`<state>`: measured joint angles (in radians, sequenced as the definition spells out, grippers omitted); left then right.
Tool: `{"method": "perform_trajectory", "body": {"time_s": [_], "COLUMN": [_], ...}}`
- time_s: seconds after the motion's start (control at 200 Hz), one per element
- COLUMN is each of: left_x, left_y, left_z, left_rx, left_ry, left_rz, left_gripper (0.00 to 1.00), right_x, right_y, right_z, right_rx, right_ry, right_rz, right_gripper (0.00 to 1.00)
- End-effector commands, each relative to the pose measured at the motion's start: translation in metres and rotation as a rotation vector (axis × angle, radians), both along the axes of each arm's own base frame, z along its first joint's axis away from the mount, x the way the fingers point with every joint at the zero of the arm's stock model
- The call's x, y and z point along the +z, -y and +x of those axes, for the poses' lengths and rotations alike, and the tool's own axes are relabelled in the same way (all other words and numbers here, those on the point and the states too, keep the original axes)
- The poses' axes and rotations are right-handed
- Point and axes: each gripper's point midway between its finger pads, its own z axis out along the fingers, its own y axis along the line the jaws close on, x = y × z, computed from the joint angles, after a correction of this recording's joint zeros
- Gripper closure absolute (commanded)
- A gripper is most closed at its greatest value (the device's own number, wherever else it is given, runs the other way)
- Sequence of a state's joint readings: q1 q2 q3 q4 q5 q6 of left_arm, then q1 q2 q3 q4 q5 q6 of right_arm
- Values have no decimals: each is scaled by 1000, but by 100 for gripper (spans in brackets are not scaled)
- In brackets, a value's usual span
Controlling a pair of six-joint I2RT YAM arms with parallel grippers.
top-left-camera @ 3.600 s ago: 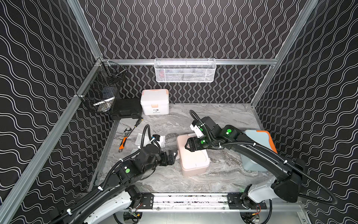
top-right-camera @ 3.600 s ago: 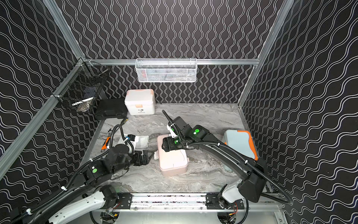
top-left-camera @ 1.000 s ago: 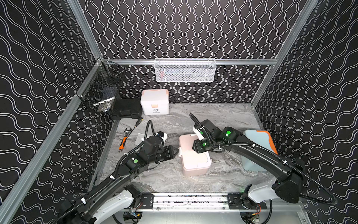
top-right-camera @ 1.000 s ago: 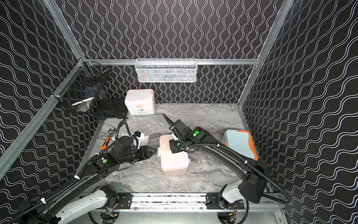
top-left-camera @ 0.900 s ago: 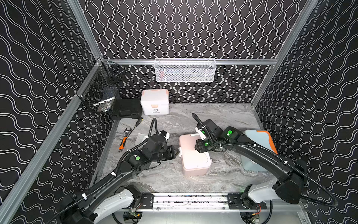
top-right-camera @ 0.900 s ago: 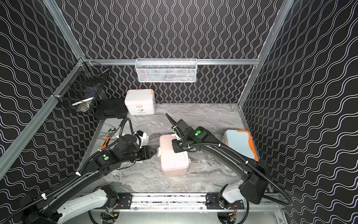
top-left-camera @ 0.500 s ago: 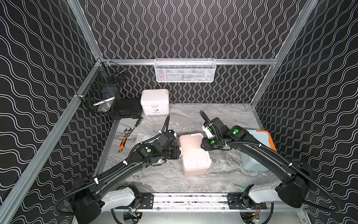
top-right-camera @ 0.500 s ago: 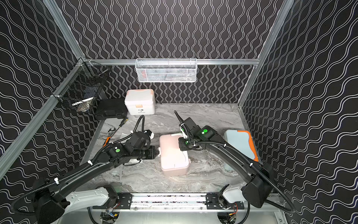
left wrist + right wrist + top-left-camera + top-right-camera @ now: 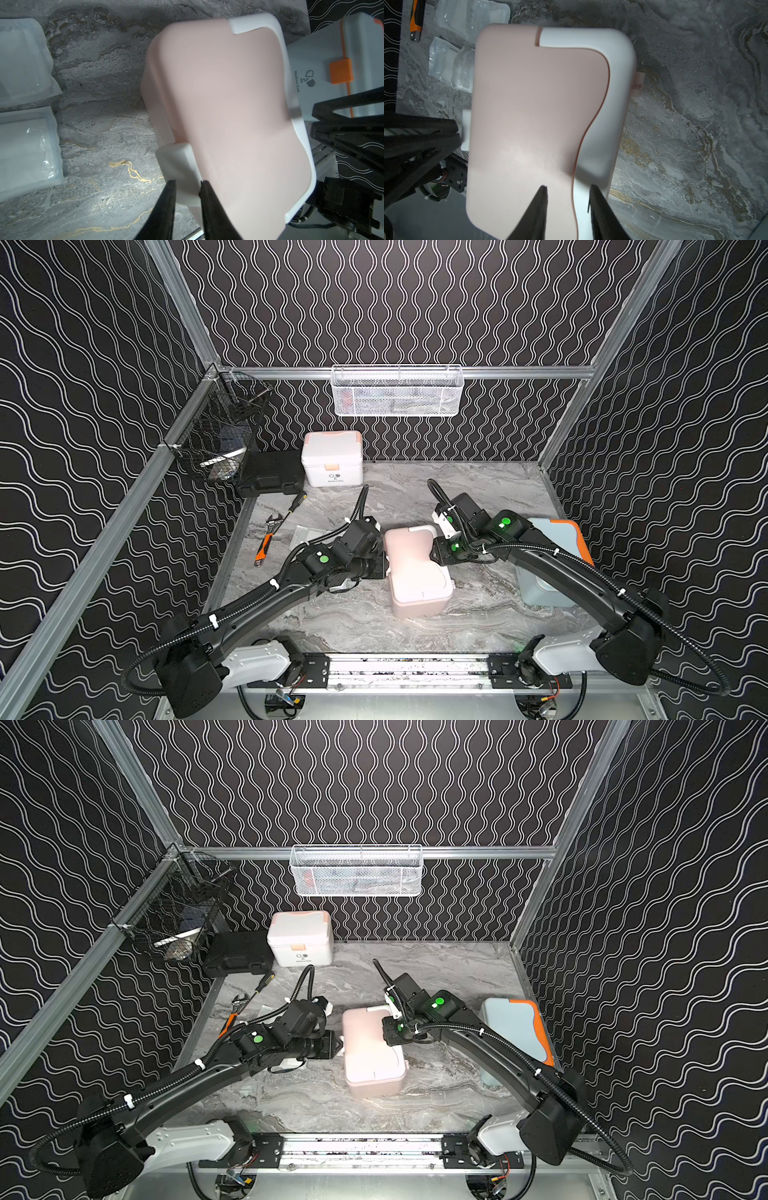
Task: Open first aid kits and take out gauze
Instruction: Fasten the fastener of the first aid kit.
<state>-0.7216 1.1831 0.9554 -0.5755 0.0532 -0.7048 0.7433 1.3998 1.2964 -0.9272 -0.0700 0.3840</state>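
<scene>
Change since earlier: the left arm (image 9: 270,593), a few seconds ago close beside the pink kit (image 9: 415,572) with gripper wide open, now reaches to its left side. There the left gripper (image 9: 187,185) pinches the white latch (image 9: 176,164), one finger on each side. The right gripper (image 9: 569,187), earlier over the rear left of the lid (image 9: 529,104), now sits at the kit's right edge. Its fingers stand apart above the lid and the white handle (image 9: 616,83); whether they clamp anything cannot be told. The kit's place is much the same.

Entry, pink kit: middle of the table (image 9: 478,497), between the two grippers, lid up and closed. Long axis runs rear to front, near end swung slightly right. Latch side faces left, hinge side right; handle folded along the rear and right edges.

Entry, white kit (image 9: 332,458): at the back wall, upright, closed, beside a black case (image 9: 272,472).

Entry, blue kit (image 9: 548,560): right of the pink kit, partly under the right arm (image 9: 561,572), orange latch (image 9: 340,70) toward the pink kit.

Entry, gauze (image 9: 25,62): clear-wrapped packets flat on the table, left of the pink kit and apart from it; wrench (image 9: 268,539) farther left.
</scene>
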Motion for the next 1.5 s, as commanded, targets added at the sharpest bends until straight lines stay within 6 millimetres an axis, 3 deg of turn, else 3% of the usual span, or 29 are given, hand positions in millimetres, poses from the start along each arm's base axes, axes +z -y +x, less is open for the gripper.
{"method": "perform_trajectory", "body": {"time_s": [0.0,0.32,0.48,0.656,0.791,1.051,1.496], "left_x": [-5,-20,-15,7,17,9,-7], "left_y": [1,1,4,-2,2,20,43], "left_z": [2,1,0,-2,-4,-1,9], "left_rx": [-5,5,9,22,15,-26,-53], "left_ry": [8,-12,0,42,56,23,-13], "left_rz": [6,6,-35,-58,-103,-154,-201], "left_gripper": [73,74,70,56,40,17,16], "right_x": [1,0,3,11,9,-3,-18], "right_y": [-1,-2,-2,-2,5,11,8], "right_z": [-2,-4,-5,-4,-2,-5,-13], "right_rx": [7,12,11,7,-12,-25,-11], "right_ry": [-13,-22,-19,-2,8,-23,-63], "right_rz": [5,13,22,32,8,8,26], "right_gripper": [64,64,63,56,45,42,44]}}
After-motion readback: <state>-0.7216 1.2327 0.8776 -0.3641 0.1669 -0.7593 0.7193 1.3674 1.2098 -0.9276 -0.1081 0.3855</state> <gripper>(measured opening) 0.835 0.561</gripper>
